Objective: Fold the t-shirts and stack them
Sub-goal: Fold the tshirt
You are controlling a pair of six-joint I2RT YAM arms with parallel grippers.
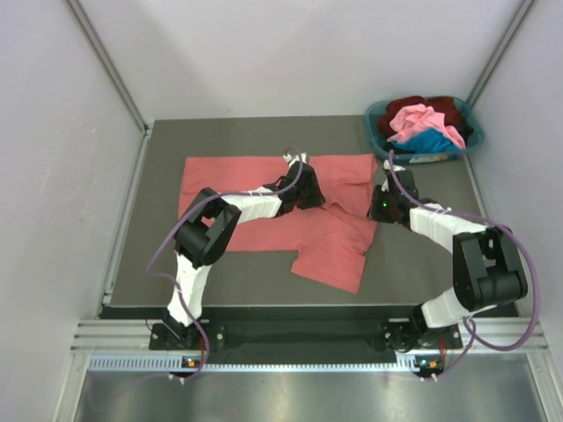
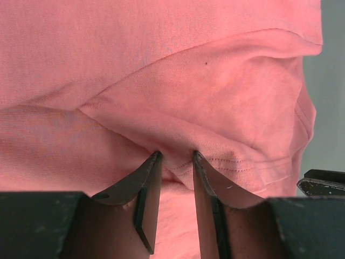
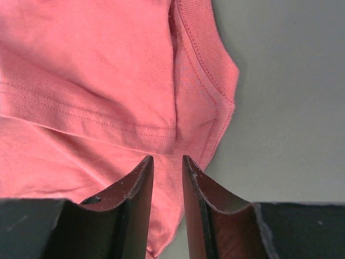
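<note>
The salmon-red t-shirt [image 1: 237, 189] lies spread on the dark table, with its lower right part folded toward the front. My left gripper [image 1: 310, 197] is on its middle. In the left wrist view the jaws [image 2: 176, 156] stand narrowly apart around a stitched hem fold of the shirt [image 2: 161, 65]. My right gripper [image 1: 377, 211] is at the shirt's right edge. Its jaws [image 3: 167, 158] are nearly closed on the cloth [image 3: 81, 65] beside a ribbed edge. A pink t-shirt [image 1: 420, 117], a dark maroon t-shirt [image 1: 444, 107] and a bright blue t-shirt [image 1: 428, 141] lie in the basket.
The teal plastic basket [image 1: 374, 121] stands at the table's back right corner. Bare dark table [image 1: 413, 255] shows right of the shirt. White walls close in the left, right and back. A dark part [image 2: 321, 182] shows at the right edge of the left wrist view.
</note>
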